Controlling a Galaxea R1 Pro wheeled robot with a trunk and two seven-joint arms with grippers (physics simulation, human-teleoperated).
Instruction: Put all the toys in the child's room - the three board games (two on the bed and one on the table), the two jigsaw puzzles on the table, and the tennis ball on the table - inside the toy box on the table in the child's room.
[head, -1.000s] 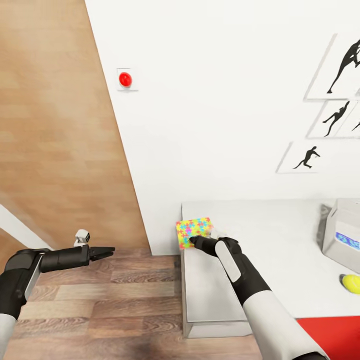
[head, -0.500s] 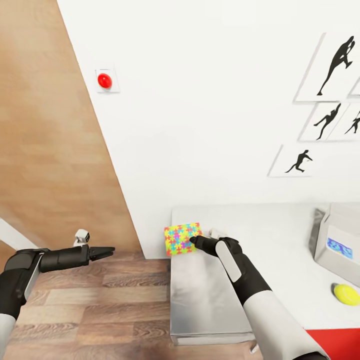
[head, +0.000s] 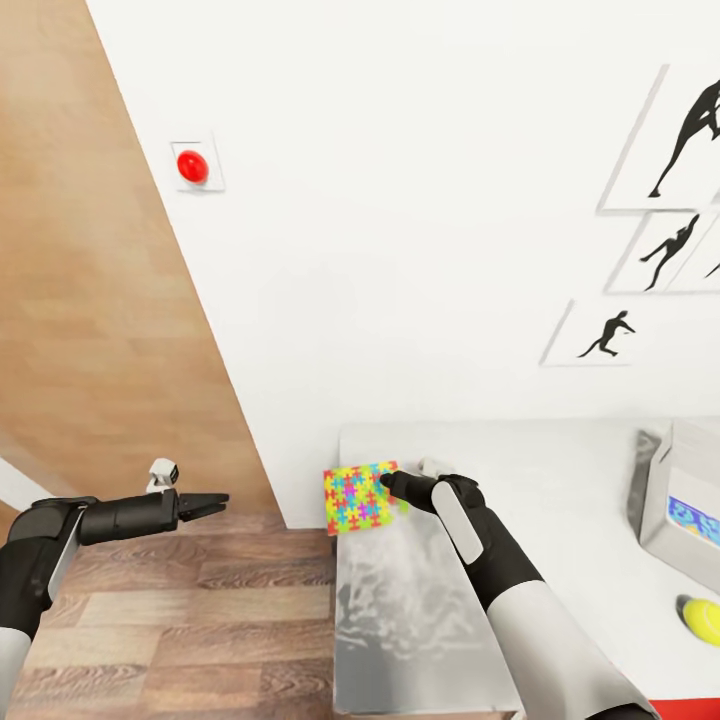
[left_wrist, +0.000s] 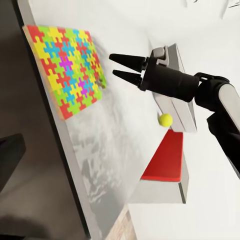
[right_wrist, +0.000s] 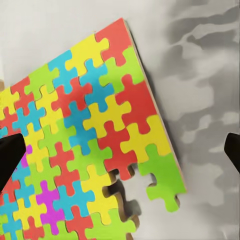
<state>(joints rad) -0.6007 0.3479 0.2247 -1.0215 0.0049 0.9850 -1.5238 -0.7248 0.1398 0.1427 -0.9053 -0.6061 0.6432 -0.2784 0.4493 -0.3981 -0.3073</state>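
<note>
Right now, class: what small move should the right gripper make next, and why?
Probably ease forward and close on the jigsaw puzzle. The right gripper is open just short of its edge, and the puzzle overhangs the table end, so that edge looks graspable.

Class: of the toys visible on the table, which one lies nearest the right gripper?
The jigsaw puzzle, the flat multicoloured slab at the table's corner, just ahead of the right gripper; the tennis ball lies far off.

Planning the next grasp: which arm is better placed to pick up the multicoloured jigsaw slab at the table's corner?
The right arm. Its right pincer is open at the edge of the flat multicoloured jigsaw puzzle slab on the light grey table. The left pincer hangs over the wooden floor, away from the table.
</note>
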